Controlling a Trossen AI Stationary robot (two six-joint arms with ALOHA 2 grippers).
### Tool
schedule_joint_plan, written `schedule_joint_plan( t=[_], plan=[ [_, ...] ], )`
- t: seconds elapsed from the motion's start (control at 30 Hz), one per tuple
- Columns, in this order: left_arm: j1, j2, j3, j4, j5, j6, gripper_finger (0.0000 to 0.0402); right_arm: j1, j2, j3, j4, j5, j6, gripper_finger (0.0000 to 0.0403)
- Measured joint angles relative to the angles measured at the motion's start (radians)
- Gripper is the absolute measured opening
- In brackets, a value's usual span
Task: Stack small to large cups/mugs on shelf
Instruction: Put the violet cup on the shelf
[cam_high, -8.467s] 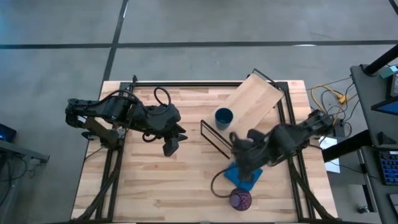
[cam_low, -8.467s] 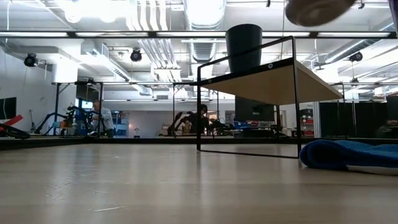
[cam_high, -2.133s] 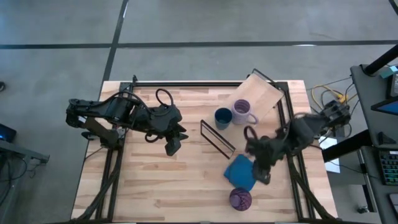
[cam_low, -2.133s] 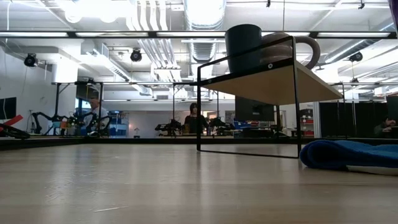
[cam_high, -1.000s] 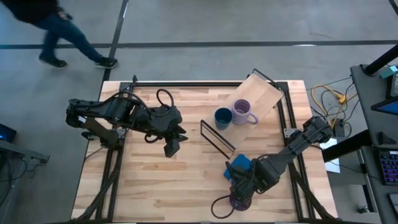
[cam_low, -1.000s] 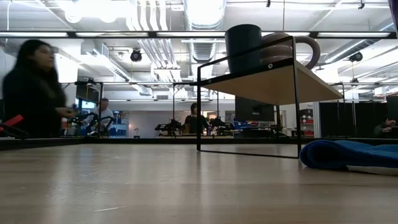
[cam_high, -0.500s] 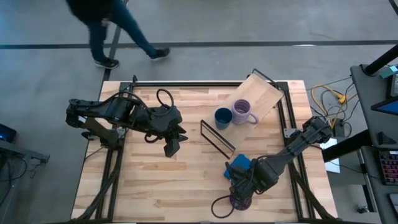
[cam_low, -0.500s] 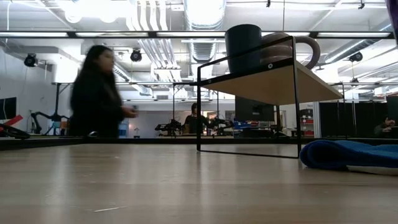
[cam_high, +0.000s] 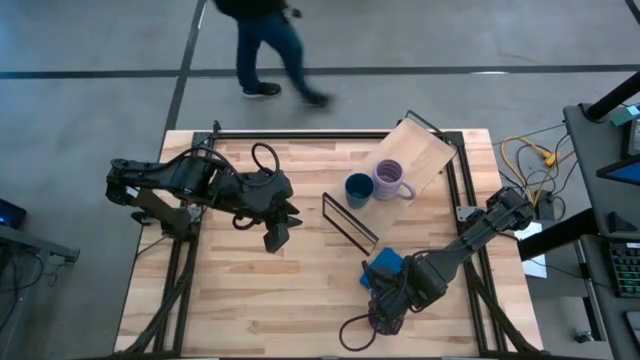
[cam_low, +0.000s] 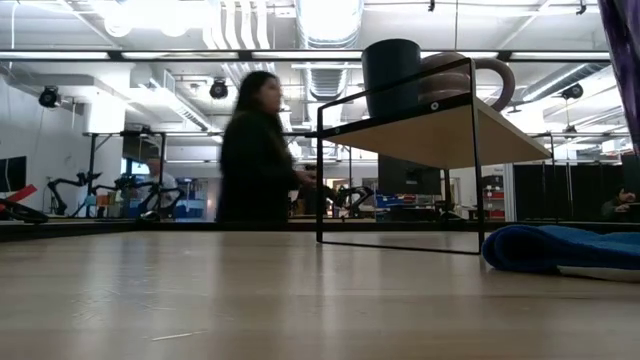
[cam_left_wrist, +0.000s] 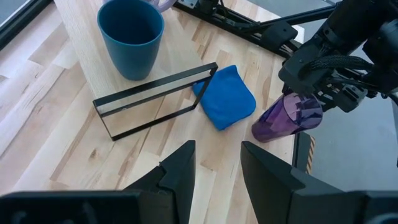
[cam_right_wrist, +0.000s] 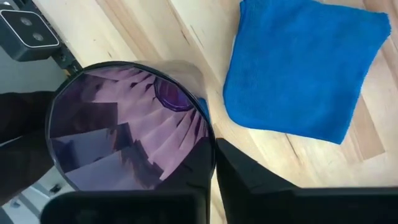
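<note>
Shelf (cam_high: 412, 160) holds blue cup (cam_high: 359, 189), lavender mug (cam_high: 389, 180); table (cam_high: 250, 280) carries shelf, cloth (cam_high: 384, 264).

The lavender mug (cam_high: 389, 180) now sits on the shelf (cam_high: 420, 158); right claw (cam_high: 385, 318) grips the tumbler (cam_left_wrist: 287, 117).

Grey concrete floor (cam_high: 400, 40), ceiling ducts (cam_low: 330, 30) and strip lights, person (cam_low: 255, 155) walking past, distant workstations

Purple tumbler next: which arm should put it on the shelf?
The right arm. Its gripper is already on the purple tumbler, while the left gripper waits open, away from it.
</note>
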Motion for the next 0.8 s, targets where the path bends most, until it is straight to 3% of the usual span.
schedule_joint_plan(
  t=[0.43,0.8],
  plan=[
    [0.000,0.000,0.000,0.000,-0.001,0.000,0.0114,0.009,-0.009,0.075,-0.023,-0.026,0.000,0.0009],
    [0.000,0.000,0.000,0.000,-0.003,-0.005,0.0114,0.013,-0.013,0.198,-0.305,-0.024,0.074,0.0009]
  ],
)
